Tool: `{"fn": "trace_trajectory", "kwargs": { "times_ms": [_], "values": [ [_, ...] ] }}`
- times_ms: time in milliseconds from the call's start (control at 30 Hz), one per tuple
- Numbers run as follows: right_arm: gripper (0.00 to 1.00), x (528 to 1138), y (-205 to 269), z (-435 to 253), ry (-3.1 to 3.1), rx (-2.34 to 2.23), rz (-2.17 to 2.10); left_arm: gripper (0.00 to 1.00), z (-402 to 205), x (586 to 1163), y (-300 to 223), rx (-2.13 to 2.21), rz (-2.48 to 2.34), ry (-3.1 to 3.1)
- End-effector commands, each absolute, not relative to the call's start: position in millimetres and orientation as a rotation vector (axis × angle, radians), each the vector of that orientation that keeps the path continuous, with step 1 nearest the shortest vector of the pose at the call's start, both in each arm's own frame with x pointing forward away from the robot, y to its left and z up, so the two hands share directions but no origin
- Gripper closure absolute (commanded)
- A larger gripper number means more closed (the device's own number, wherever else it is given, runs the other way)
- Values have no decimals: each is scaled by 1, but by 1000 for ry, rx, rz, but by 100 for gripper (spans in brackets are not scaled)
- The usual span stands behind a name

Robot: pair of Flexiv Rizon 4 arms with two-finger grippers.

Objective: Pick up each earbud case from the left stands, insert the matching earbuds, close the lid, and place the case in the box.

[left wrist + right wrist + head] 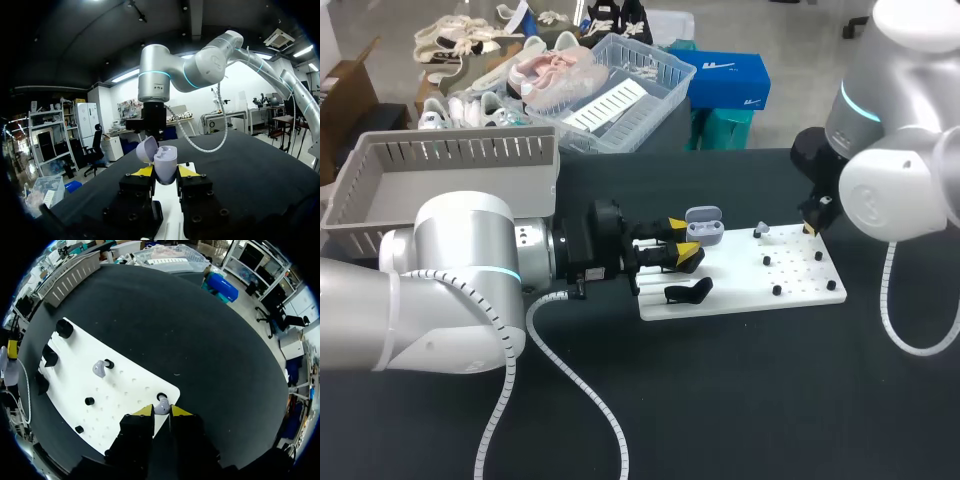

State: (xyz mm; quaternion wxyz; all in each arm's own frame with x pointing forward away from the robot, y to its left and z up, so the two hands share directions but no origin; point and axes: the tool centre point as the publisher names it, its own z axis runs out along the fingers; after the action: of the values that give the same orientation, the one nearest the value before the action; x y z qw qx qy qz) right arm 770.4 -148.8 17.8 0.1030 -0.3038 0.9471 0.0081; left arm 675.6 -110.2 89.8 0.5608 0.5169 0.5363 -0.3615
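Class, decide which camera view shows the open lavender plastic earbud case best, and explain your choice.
The left wrist view: the open lavender plastic earbud case sits close up, raised lid and inside plain. The head view shows it small, at one end of the white board. The right wrist view catches only a sliver of it.

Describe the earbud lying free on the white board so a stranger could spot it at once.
Find the white board on the black table. Along its far edge, between the open case in the left end effector and the right end effector, a small grey earbud lies beside a black peg. Unlike the other earbud, no end effector holds it.
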Motion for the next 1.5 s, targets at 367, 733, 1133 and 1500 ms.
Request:
{"fn": "trace_trajectory", "kwargs": {
  "times_ms": [367,733,1133,1500],
  "values": [
    [100,761,-151,37,2773,-868,-22,100,89,674,-111,1211,-843,1265],
    [100,732,-135,60,2725,-911,-62,100,89,674,-111,1211,-843,1265],
    [100,704,-106,78,2688,-980,-184,100,89,674,-111,1211,-843,1265],
    [100,704,-106,78,2688,-980,-184,100,89,674,-111,1211,-843,1265]
  ]
}}
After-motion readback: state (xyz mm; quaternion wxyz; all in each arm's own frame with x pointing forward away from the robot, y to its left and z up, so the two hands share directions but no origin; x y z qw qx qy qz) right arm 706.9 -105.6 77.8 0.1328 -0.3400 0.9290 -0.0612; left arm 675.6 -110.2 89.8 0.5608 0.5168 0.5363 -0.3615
